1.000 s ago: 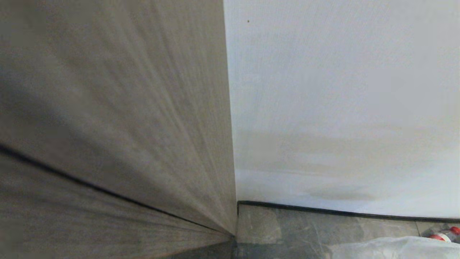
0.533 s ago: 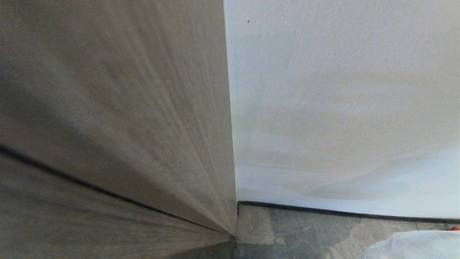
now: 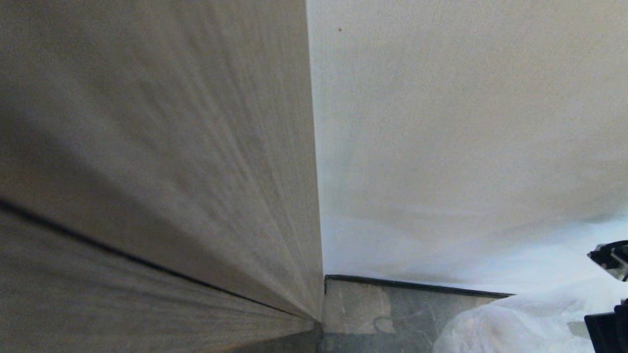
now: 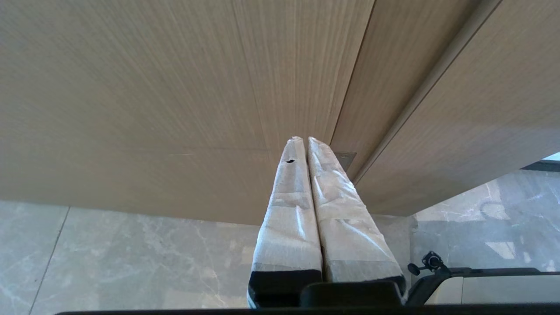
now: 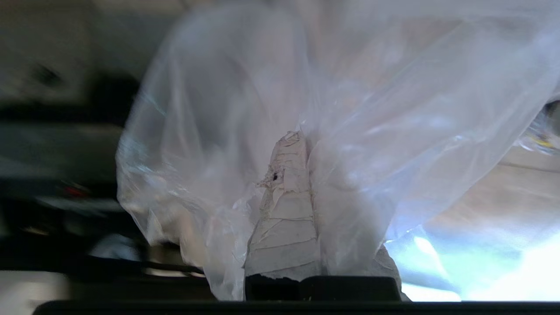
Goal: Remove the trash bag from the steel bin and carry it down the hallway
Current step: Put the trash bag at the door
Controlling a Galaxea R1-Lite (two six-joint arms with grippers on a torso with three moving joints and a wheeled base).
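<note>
A: What does the right gripper (image 5: 306,144) have?

B: Its taped fingers (image 5: 286,218) are pressed together on a fold of the trash bag (image 5: 350,122). The thin translucent plastic billows up around and over them in the right wrist view.

A: Where is that bag from the head camera?

B: Low at the right edge (image 3: 515,318), a pale crinkled heap in front of the white wall (image 3: 441,147) and covering part of the black baseboard (image 3: 407,284). A dark piece of the right arm (image 3: 608,257) shows at that edge, against the plastic.

A: And the left gripper (image 4: 305,142)?

B: Closed as well, its wrapped fingers (image 4: 291,210) touching along their length, with nothing between them. It hangs above the marble-look floor tiles (image 4: 131,253), pointing toward a tan wooden panel (image 4: 153,87).

A: What fills the rest of the head view?

B: That wood-grain surface (image 3: 147,147) on the left, meeting the wall at a corner.
</note>
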